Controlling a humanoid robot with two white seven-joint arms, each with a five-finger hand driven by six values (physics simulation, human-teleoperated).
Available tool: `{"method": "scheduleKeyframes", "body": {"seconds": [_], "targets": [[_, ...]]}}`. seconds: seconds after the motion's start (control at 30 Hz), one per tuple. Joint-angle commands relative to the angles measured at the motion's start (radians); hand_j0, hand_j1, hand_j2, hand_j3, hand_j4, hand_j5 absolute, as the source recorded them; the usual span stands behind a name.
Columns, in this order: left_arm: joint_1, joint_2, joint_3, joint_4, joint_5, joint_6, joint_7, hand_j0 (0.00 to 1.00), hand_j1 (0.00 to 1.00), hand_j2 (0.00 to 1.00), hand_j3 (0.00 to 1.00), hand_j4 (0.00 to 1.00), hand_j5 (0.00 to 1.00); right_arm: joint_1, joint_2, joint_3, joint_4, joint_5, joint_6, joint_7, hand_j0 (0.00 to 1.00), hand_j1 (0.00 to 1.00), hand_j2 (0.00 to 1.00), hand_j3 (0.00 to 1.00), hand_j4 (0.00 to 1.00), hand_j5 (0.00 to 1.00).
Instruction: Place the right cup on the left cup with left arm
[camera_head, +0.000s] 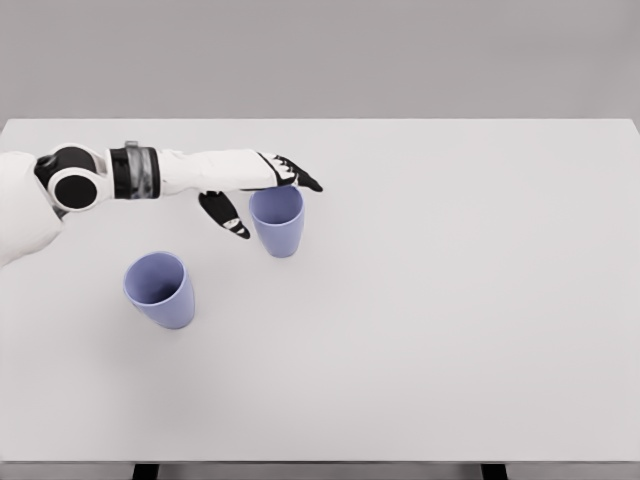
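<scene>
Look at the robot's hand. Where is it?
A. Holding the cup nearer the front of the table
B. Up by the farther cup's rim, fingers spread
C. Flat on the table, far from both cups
B: the left hand reaches over the rim of the right cup, fingers spread; the left cup stands alone.

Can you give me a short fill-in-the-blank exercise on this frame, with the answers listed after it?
1. The number of purple cups standing on the white table is ____.
2. The left hand is at the rim of the ____ cup.
3. The left cup stands ____ to the camera than the right one.
4. The only arm in view comes in from the picture's ____ side.

Missing words: two; right; nearer; left
</scene>
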Motion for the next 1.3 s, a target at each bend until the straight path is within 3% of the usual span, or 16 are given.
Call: {"method": "scheduleKeyframes", "body": {"seconds": [0.0, 0.47, 0.5, 0.6, 0.7, 0.8, 0.9, 1.07, 1.27], "targets": [[0.0, -0.009, 0.003, 0.008, 0.001, 0.002, 0.0, 1.0, 1.0, 1.0, 1.0, 1.0, 1.0, 0.0, 0.0, 0.0, 0.0, 0.0, 0.0, 0.0, 1.0, 1.0, 1.0, 1.0, 1.0, 1.0], [0.005, -0.008, 0.001, 0.008, -0.024, 0.002, 0.005, 1.0, 1.0, 1.0, 1.0, 1.0, 1.0, -0.002, 0.0, 0.0, 0.0, 0.0, 0.0, 0.0, 1.0, 1.0, 1.0, 1.0, 1.0, 1.0], [0.014, -0.008, 0.003, 0.008, -0.022, 0.002, 0.005, 0.85, 0.85, 0.85, 0.85, 0.85, 0.85, 0.0, 0.0, 0.0, 0.0, 0.001, 0.0, 0.0, 1.0, 1.0, 1.0, 1.0, 1.0, 1.0], [0.017, -0.008, 0.003, 0.007, -0.022, 0.002, 0.01, 0.62, 0.62, 0.62, 0.62, 0.62, 0.62, 0.0, 0.0, 0.0, 0.0, 0.001, 0.0, 0.0, 1.0, 1.0, 1.0, 1.0, 1.0, 1.0], [0.017, -0.008, 0.009, 0.007, -0.019, 0.002, 0.01, 0.54, 0.54, 0.54, 0.54, 0.54, 0.54, 0.0, 0.0, 0.0, 0.0, 0.0, 0.0, 0.0, 1.0, 1.0, 1.0, 1.0, 1.0, 1.0], [0.017, -0.004, 0.012, 0.005, -0.016, 0.002, 0.008, 0.54, 0.54, 0.54, 0.54, 0.54, 0.54, 0.0, 0.0, 0.0, 0.0, 0.001, 0.0, 0.0, 1.0, 1.0, 1.0, 1.0, 1.0, 1.0], [0.014, 0.008, 0.018, -0.056, -0.002, 0.002, 0.007, 0.53, 0.53, 0.53, 0.53, 0.53, 0.53, -0.002, 0.0, 0.0, 0.0, 0.0, 0.0, 0.0, 1.0, 1.0, 1.0, 1.0, 1.0, 1.0], [0.002, 0.178, 0.018, -0.234, 0.091, 0.002, 0.002, 0.53, 0.53, 0.53, 0.53, 0.53, 0.53, 0.0, 0.0, 0.0, 0.0, 0.0, 0.0, 0.0, 1.0, 1.0, 1.0, 1.0, 1.0, 1.0], [-0.017, 0.276, 0.037, -0.342, 0.142, 0.002, 0.0, 0.53, 0.53, 0.53, 0.53, 0.53, 0.53, 0.0, 0.0, 0.0, 0.0, 0.001, 0.0, 0.0, 1.0, 1.0, 1.0, 1.0, 1.0, 1.0]]}}
